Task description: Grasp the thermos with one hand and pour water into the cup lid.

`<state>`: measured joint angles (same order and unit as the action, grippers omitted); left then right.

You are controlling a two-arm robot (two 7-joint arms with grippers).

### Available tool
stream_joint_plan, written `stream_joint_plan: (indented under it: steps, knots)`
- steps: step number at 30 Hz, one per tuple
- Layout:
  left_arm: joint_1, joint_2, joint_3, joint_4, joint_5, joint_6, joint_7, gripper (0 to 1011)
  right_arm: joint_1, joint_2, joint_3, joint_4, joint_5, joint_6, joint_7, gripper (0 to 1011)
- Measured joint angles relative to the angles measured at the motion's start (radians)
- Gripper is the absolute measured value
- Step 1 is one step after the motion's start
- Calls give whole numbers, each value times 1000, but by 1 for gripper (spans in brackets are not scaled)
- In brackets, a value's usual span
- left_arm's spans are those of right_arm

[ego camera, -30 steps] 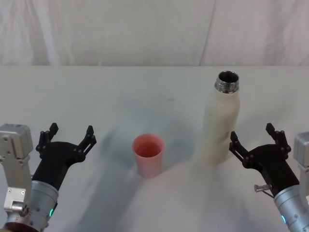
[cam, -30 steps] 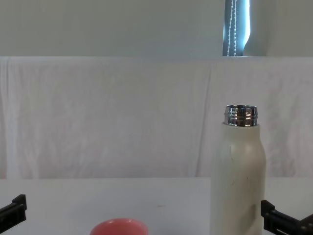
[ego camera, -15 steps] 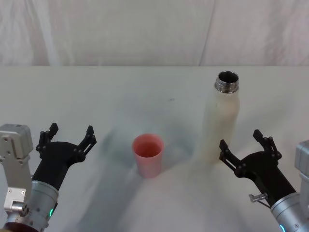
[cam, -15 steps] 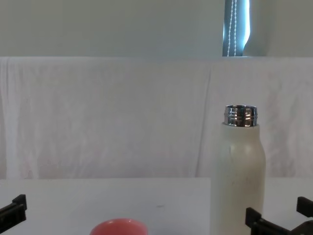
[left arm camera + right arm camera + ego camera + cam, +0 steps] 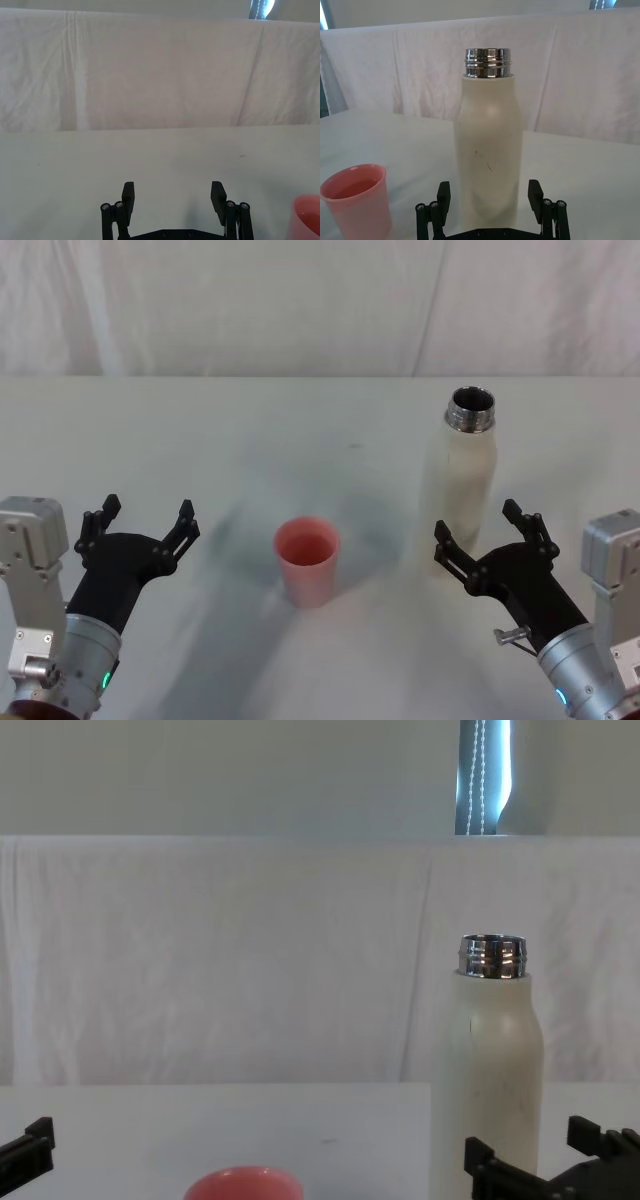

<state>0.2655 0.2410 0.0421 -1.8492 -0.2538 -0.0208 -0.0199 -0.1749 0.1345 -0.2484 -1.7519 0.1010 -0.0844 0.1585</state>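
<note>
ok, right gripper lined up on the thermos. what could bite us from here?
1. The thermos is tall, and the open right gripper sits low near its base; a low grasp could make it tip or swing.
2. Its steel neck is uncapped, so a knock could spill anything inside.
3. The cup lid is small and free-standing on the table; the pour may miss or nudge it.

— What did the arms look like from where you stood?

— Both ended in black angular hands. The left gripper (image 5: pixel 141 519) had jointed fingers with small screws at the knuckles, on a silver-grey cylindrical wrist with a green light and a pale grey box beside it.

— And the other?

— The right gripper (image 5: pixel 482 529) matched: black linkages, grey wrist, a small metal pin sticking out, a blue light near the cuff.
</note>
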Motion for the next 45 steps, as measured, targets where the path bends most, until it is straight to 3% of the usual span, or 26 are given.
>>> stream_joint_plan:
  steps: [17, 45]
  knots:
    - [0, 0, 0, 0, 0, 0, 0, 1001, 66, -33, -8, 57, -5, -2, 7, 1001]
    - [0, 0, 0, 0, 0, 0, 0, 1001, 133, -49, -17, 120, -3, -1, 12, 1002]
